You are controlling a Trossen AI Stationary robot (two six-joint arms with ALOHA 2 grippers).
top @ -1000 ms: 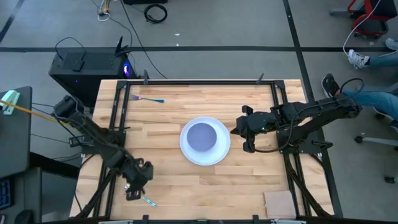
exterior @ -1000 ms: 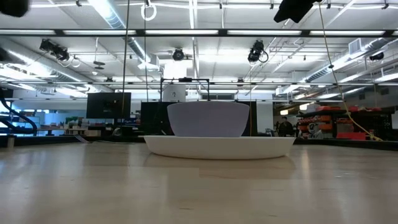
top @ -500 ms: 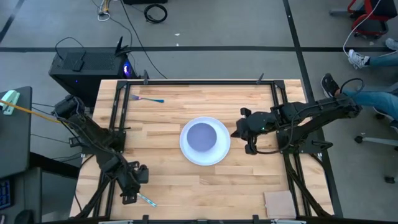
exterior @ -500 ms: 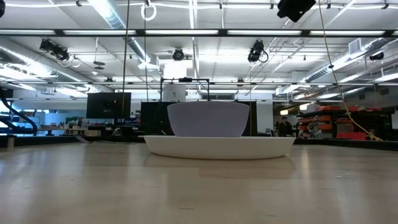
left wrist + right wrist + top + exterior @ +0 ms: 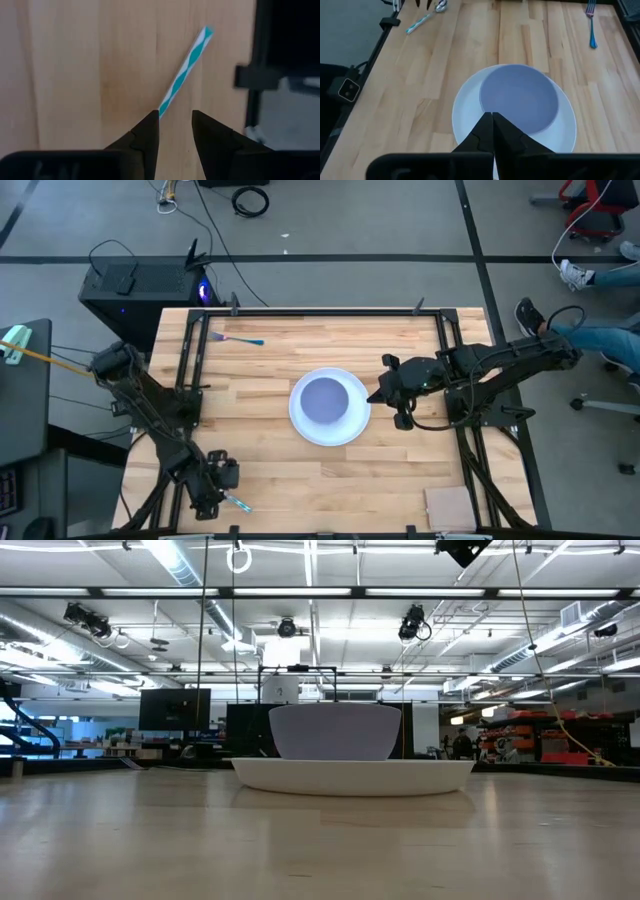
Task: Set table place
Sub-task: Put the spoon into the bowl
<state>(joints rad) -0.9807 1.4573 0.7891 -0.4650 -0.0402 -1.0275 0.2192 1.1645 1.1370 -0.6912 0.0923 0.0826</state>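
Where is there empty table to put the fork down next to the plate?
Bare wood lies left of the plate, between it and the left rail, and along the near edge of the table. The right side is crowded by the right gripper; the spoon and left gripper fill the near-left corner.

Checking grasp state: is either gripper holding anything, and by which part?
Nothing held. Left gripper is open over the spoon handle, not clamped. Right gripper is shut and empty beside the plate.

Bright, even light from ceiling strip lamps (image 5: 300,592) leaves only soft shadows on the table (image 5: 270,470), while the rail (image 5: 260,75) beyond the left gripper (image 5: 175,131) looks blurred and the tabletop nearest the low camera is soft.
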